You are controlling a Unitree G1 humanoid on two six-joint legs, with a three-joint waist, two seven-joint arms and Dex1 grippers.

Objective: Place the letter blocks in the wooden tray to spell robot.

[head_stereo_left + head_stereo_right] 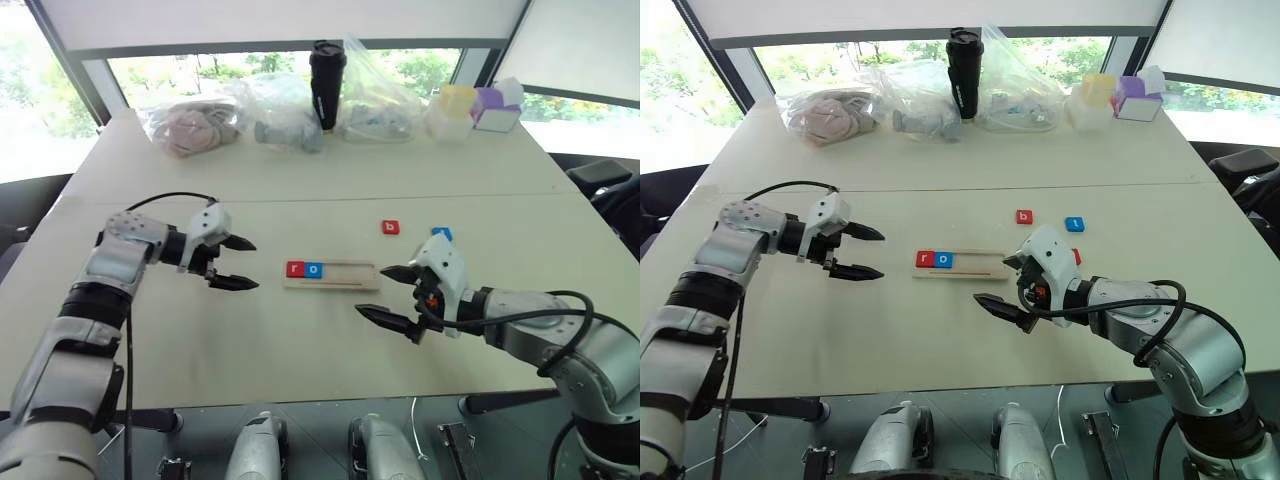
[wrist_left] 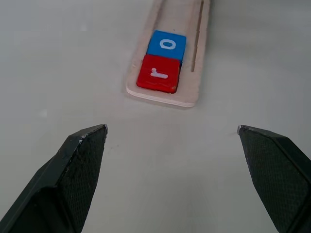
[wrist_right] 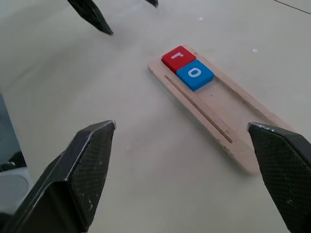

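Flanking your wooden tray (image 1: 332, 276), which lies mid-worktop (image 1: 300, 190) holding the red r block (image 1: 295, 268) and blue o block (image 1: 314, 269), left claw (image 1: 235, 263) and right claw (image 1: 392, 295) hover spread, empty, angled downward.

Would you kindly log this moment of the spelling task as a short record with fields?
tray: wooden tray on the table, long side across the robot's front
placed: red r block at the tray's left end, blue o block touching it
loose: red b block and blue t block beyond the tray
left gripper: jaws open, empty, left of tray
right gripper: jaws open, empty, right of tray
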